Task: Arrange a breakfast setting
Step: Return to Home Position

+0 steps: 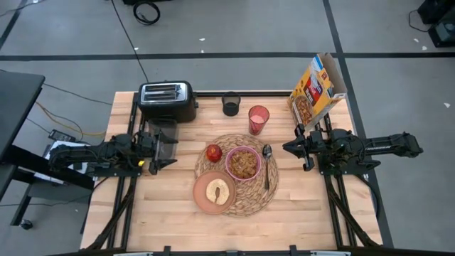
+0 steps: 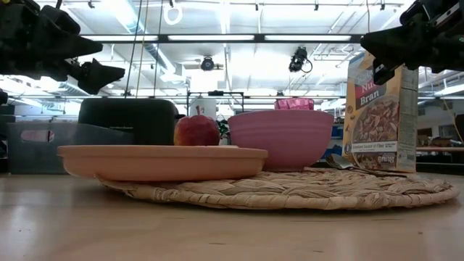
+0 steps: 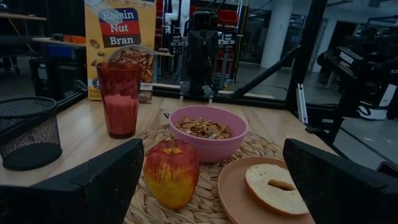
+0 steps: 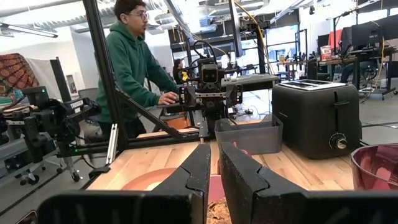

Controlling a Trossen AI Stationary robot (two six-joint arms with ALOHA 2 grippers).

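Observation:
The round woven placemat [image 1: 249, 201] lies mid-table. On it stand the pink bowl [image 1: 243, 163] with cereal, the red apple [image 1: 214, 152] to its left, the brownish-pink plate [image 1: 206, 201] bearing the bagel half [image 1: 217, 190] at the near left, and the metal spoon [image 1: 267, 167] to the bowl's right. The translucent pink cup [image 1: 259, 119] stands on the table beyond the mat. My left gripper [image 1: 169, 153] hovers open left of the apple, empty; its wrist view [image 3: 214, 180] shows the apple between its spread fingers, farther off. My right gripper [image 1: 287, 148] hovers shut right of the spoon, empty [image 4: 216, 158].
The black toaster [image 1: 168, 101] stands at the far left, with a grey bin [image 1: 165, 134] before it. A black mesh cup [image 1: 231, 104] and the cereal box [image 1: 318, 89] stand along the far edge. A person in a green hoodie [image 4: 134, 62] stands beyond the table's left side.

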